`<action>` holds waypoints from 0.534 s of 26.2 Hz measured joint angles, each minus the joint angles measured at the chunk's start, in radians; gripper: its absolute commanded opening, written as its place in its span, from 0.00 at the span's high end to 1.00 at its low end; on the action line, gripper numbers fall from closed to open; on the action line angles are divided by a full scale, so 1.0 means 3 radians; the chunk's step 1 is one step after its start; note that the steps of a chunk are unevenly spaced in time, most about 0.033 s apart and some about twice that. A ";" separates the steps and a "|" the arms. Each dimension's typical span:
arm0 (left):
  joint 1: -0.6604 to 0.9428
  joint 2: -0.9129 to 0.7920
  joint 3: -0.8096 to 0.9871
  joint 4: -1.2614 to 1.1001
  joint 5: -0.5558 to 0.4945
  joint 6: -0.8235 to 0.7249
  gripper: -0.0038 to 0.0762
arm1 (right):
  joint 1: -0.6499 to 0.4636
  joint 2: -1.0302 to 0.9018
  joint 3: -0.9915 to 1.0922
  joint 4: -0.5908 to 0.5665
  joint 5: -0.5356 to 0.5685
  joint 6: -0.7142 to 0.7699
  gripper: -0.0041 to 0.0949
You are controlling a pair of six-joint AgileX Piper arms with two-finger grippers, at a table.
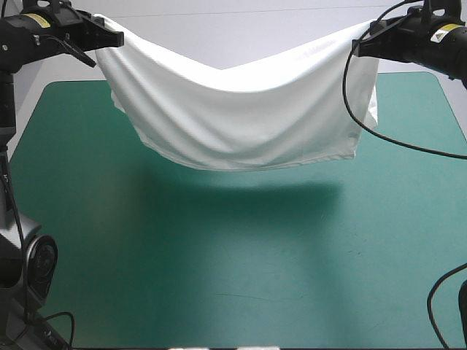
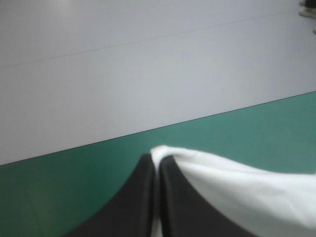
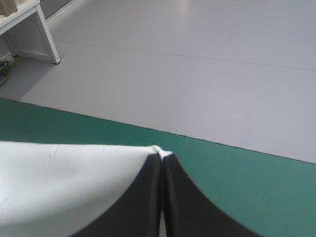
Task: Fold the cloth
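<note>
Only the high view shows the whole white T-shirt (image 1: 241,120), hanging in a sagging span above the far half of the teal-green table (image 1: 219,277). The wrist views show the left gripper (image 2: 157,159) and right gripper (image 3: 163,157) each pinched tight on a corner.

No word or number could be read in any of the views. In the high view a small yellow label (image 1: 38,20) sat on the black housing behind the left gripper (image 1: 113,36), and a second yellow label (image 1: 443,30) sat on the black housing behind the right gripper (image 1: 359,45). Each carried dark marks too small to make out
</note>
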 measured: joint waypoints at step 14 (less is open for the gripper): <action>0.0000 0.0552 -0.0012 -0.0082 -0.1412 0.0264 0.93 | 0.0000 0.0741 -0.0220 0.0274 -0.1630 -0.0273 0.98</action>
